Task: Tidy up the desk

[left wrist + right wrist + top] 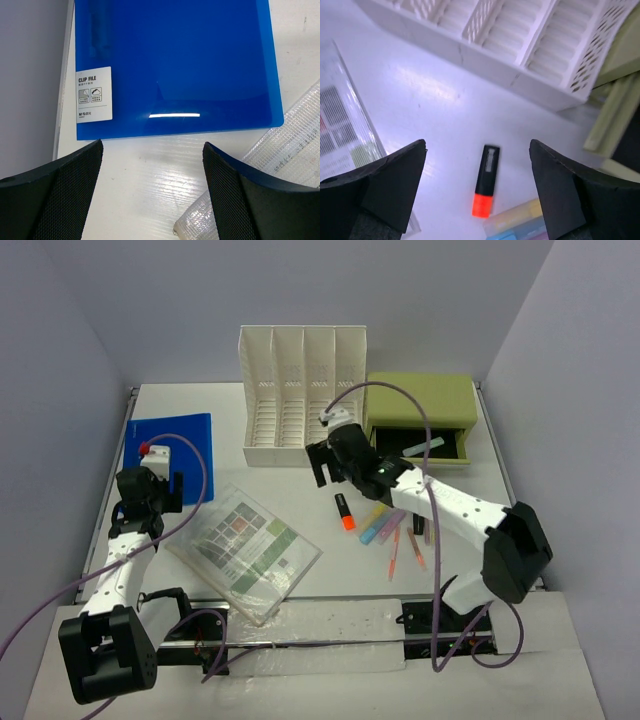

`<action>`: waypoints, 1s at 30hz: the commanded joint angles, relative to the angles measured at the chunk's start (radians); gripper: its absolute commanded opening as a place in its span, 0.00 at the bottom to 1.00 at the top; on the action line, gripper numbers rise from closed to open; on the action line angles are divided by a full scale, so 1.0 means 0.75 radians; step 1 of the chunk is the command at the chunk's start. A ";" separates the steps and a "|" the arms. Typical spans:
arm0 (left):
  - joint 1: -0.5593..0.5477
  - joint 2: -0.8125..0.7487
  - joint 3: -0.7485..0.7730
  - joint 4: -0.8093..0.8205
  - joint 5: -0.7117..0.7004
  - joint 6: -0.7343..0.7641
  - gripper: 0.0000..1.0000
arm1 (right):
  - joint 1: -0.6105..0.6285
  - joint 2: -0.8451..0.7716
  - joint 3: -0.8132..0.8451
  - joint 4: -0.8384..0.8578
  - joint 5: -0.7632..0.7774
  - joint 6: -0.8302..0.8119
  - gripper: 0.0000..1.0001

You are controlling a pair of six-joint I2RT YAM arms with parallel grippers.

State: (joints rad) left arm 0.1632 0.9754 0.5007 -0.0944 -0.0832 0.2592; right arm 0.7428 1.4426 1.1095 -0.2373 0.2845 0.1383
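Hovering right gripper [477, 144], jaws released, over the desk [225, 455], orange highlighter [485, 181] below, left gripper [152, 150] likewise spread.

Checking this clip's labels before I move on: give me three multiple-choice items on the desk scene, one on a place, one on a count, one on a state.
1. Where does the blue clip file lie?
A. Flat at the far left of the desk, left of the white file rack
B. At the near right corner of the desk
C. Standing in a slot of the rack

2. How many slots does the white file rack have?
A. Two
B. Four
C. Six

3. The green drawer box is:
A. Fully shut
B. Tipped on its side
C. Upright with its drawer pulled open

Answers:
1. A: the top view shows it flat by the left rail, beside the rack.
2. B: three dividers split the rack into four slots.
3. C: the dark inside of the drawer shows at the front of the box.
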 commanded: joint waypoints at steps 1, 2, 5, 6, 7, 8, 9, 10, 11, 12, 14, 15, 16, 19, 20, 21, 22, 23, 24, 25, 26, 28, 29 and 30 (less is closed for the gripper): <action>0.009 -0.020 0.001 0.049 -0.014 0.000 0.87 | 0.044 0.158 0.045 -0.211 -0.083 0.079 0.89; 0.009 -0.018 0.001 0.050 -0.012 0.000 0.87 | 0.044 0.188 0.043 -0.224 -0.089 0.090 0.88; 0.009 -0.012 0.001 0.048 -0.012 0.000 0.87 | 0.045 0.249 0.032 -0.262 -0.131 0.108 0.84; 0.009 -0.011 0.001 0.049 -0.013 0.000 0.87 | 0.045 0.276 0.031 -0.278 -0.131 0.120 0.82; 0.009 -0.010 -0.001 0.050 -0.016 0.000 0.87 | 0.045 0.309 0.029 -0.298 -0.120 0.140 0.80; 0.009 -0.010 -0.001 0.050 -0.018 0.000 0.87 | 0.045 0.319 0.022 -0.319 -0.105 0.149 0.79; 0.009 -0.010 -0.001 0.052 -0.016 0.000 0.87 | 0.045 0.325 0.008 -0.328 -0.090 0.163 0.78; 0.009 -0.010 -0.001 0.052 -0.014 0.000 0.87 | 0.045 0.326 -0.004 -0.331 -0.082 0.170 0.77; 0.009 -0.010 -0.001 0.052 -0.014 0.000 0.87 | 0.045 0.326 -0.007 -0.332 -0.081 0.176 0.77; 0.009 -0.008 -0.001 0.052 -0.014 0.000 0.87 | 0.045 0.320 -0.036 -0.332 -0.081 0.187 0.76; 0.009 -0.004 -0.001 0.056 -0.013 0.001 0.87 | 0.045 0.320 -0.067 -0.313 -0.097 0.196 0.75; 0.009 -0.004 -0.001 0.055 -0.014 0.000 0.87 | 0.043 0.326 -0.076 -0.305 -0.108 0.196 0.75; 0.009 -0.003 -0.002 0.055 -0.015 0.000 0.87 | 0.043 0.352 -0.078 -0.302 -0.129 0.193 0.74; 0.009 -0.006 -0.003 0.056 -0.020 0.000 0.87 | 0.042 0.466 -0.058 -0.309 -0.162 0.182 0.67; 0.011 -0.009 -0.003 0.056 -0.020 0.000 0.87 | 0.042 0.485 -0.051 -0.311 -0.167 0.182 0.62; 0.011 -0.013 -0.003 0.054 -0.020 0.000 0.87 | 0.042 0.502 -0.045 -0.308 -0.176 0.183 0.56; 0.011 -0.016 -0.003 0.052 -0.019 0.000 0.87 | 0.041 0.515 -0.039 -0.302 -0.185 0.184 0.51; 0.011 -0.017 -0.005 0.053 -0.018 0.000 0.87 | 0.043 0.518 -0.034 -0.297 -0.185 0.186 0.48; 0.011 -0.019 -0.006 0.054 -0.016 0.000 0.87 | 0.044 0.517 -0.022 -0.297 -0.185 0.193 0.37; 0.011 -0.020 -0.007 0.054 -0.016 0.001 0.87 | 0.048 0.514 -0.012 -0.299 -0.184 0.197 0.29; 0.012 -0.019 -0.007 0.054 -0.016 0.001 0.87 | 0.054 0.509 -0.001 -0.304 -0.181 0.194 0.20; 0.013 -0.017 -0.007 0.054 -0.016 0.000 0.87 | 0.074 0.489 0.030 -0.310 -0.179 0.177 0.02; 0.013 -0.016 -0.007 0.054 -0.016 0.000 0.87 | 0.079 0.477 0.045 -0.311 -0.185 0.174 0.00; 0.015 -0.015 -0.007 0.056 -0.015 0.000 0.87 | 0.090 0.448 0.070 -0.306 -0.195 0.165 0.00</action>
State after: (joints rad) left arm 0.1654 0.9760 0.4970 -0.0940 -0.0841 0.2592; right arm 0.7789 1.7972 1.0989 -0.4456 0.1575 0.2749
